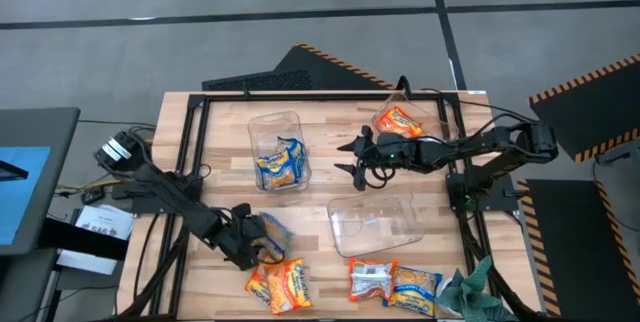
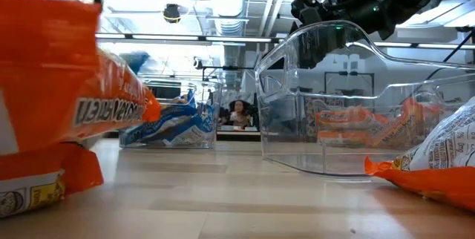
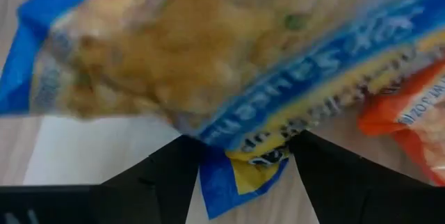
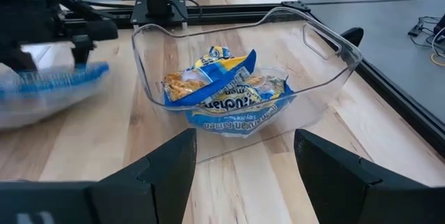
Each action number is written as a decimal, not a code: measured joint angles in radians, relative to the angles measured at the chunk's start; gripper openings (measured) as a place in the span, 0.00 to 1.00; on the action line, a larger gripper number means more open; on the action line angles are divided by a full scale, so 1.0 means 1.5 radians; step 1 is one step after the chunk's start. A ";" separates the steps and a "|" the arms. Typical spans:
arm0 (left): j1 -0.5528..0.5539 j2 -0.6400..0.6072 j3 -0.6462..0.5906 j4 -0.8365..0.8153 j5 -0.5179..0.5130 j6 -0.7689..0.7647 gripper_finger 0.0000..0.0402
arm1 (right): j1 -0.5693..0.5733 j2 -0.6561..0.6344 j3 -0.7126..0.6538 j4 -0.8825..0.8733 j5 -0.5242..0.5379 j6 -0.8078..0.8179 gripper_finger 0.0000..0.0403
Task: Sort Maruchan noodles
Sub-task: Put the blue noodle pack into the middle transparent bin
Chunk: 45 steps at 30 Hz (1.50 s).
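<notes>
Pincer fingers [image 3: 167, 175] of our left arm bracket a yellow-and-blue noodle packet [image 1: 272, 230] at the surface's front without clamping it, so we judge a shallow corner grip could let the glossy plastic slip out.

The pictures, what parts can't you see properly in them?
- Left wrist view: the yellow-and-blue packet is blurred and fills the picture; whether the left gripper grips it is unclear.
- Low view: the orange packet hides the table's left part.
- High view: the empty bin is clear plastic, so its edges are faint.
</notes>
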 joint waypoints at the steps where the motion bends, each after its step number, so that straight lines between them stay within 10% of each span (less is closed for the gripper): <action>1: 0.001 0.004 0.001 0.000 0.002 0.001 0.56 | 0.000 0.000 0.000 0.000 0.000 0.000 0.66; 6: 0.005 0.005 0.001 -0.011 -0.007 -0.017 0.45 | 0.000 0.000 0.000 -0.001 0.000 0.000 0.66; 12: 0.006 -0.003 -0.001 -0.026 -0.033 -0.023 0.06 | 0.000 0.000 0.000 -0.001 0.000 0.000 0.66; 26: 0.008 -0.293 0.004 -0.067 -0.040 -0.004 0.00 | 0.000 0.000 0.000 -0.002 0.000 0.005 0.66; 31: 0.024 -0.370 0.041 -0.066 -0.163 0.107 0.00 | 0.000 0.000 0.000 -0.001 0.000 0.004 0.66; 36: 0.144 -0.401 0.063 -0.068 -0.301 0.199 0.00 | 0.000 0.000 0.000 -0.001 0.000 0.002 0.66; 45: 0.504 -0.362 0.064 -0.073 -0.096 0.307 0.00 | 0.000 0.000 0.000 -0.001 0.000 0.005 0.66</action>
